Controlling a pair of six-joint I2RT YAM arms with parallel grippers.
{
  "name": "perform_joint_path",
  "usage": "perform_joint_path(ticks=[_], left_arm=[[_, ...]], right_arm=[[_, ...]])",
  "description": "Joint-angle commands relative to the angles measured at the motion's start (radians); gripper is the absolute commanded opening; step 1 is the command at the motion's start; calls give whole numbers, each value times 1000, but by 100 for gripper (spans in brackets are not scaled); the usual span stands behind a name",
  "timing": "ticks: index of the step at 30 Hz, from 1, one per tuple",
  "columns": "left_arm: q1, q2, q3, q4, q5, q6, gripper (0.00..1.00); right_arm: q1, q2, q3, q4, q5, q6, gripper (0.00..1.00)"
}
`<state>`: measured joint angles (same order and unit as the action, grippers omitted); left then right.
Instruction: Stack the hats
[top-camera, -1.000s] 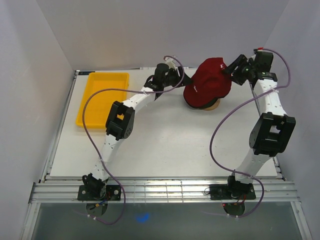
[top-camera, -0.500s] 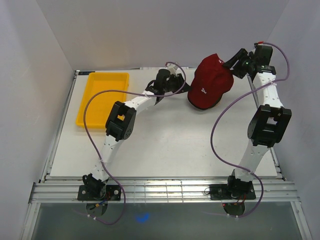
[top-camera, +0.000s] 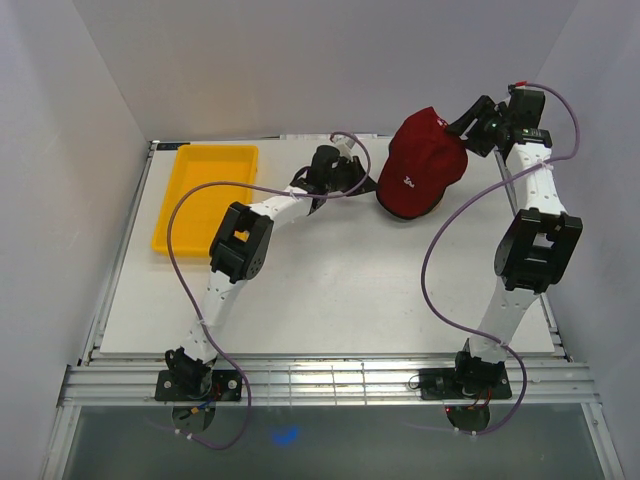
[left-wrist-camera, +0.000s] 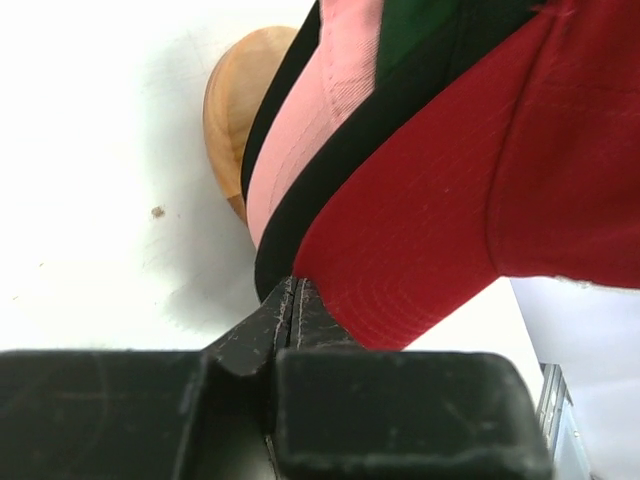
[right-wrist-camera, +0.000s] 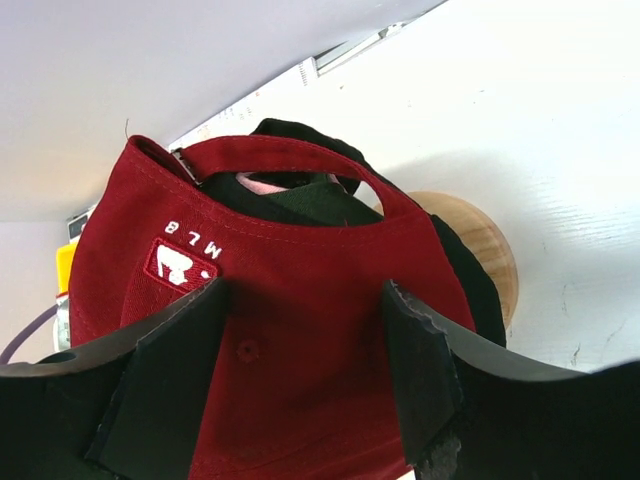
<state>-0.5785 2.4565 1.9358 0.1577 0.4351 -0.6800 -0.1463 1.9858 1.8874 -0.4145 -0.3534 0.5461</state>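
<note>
Hats, three fabric baseball caps, sit nested at the far right of the white table (top-camera: 330, 290). From above only the dark red fabric cap (top-camera: 420, 165) with a white logo shows. It is tilted, with its back at the right gripper (top-camera: 468, 128) and its brim toward the left gripper (top-camera: 367, 183). A yellow plastic tray (top-camera: 205, 200) lies well apart at the far left.

The left wrist view shows the left gripper (left-wrist-camera: 293, 300) with its jaws together, tips touching the edge of the stacked brims. Dark red is outermost, the black and dark green cap (left-wrist-camera: 330, 195) next, and the pale pink cap (left-wrist-camera: 320, 90) inside, with a rounded wooden stand (left-wrist-camera: 232, 110) behind.

The right wrist view shows the right gripper (right-wrist-camera: 305, 290) with its jaws part open at the red crown's back. Pink and green show through the strap opening.
</note>
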Motion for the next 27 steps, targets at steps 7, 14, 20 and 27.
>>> perform_joint_path(ticks=[7, 14, 20, 27], left_arm=[[-9, -102, -44, 3, 25, -6, 0], [-9, -125, -70, 3, 25, 0, 0], [-9, -143, -89, 3, 25, 2, 0], [-9, -148, -95, 6, 37, -1, 0]], right_arm=[[7, 34, 98, -83, 89, -54, 69], [14, -83, -16, 144, 64, -52, 73], [33, -188, -118, 322, 51, -13, 73], [53, -177, -70, 471, -138, 121, 73]])
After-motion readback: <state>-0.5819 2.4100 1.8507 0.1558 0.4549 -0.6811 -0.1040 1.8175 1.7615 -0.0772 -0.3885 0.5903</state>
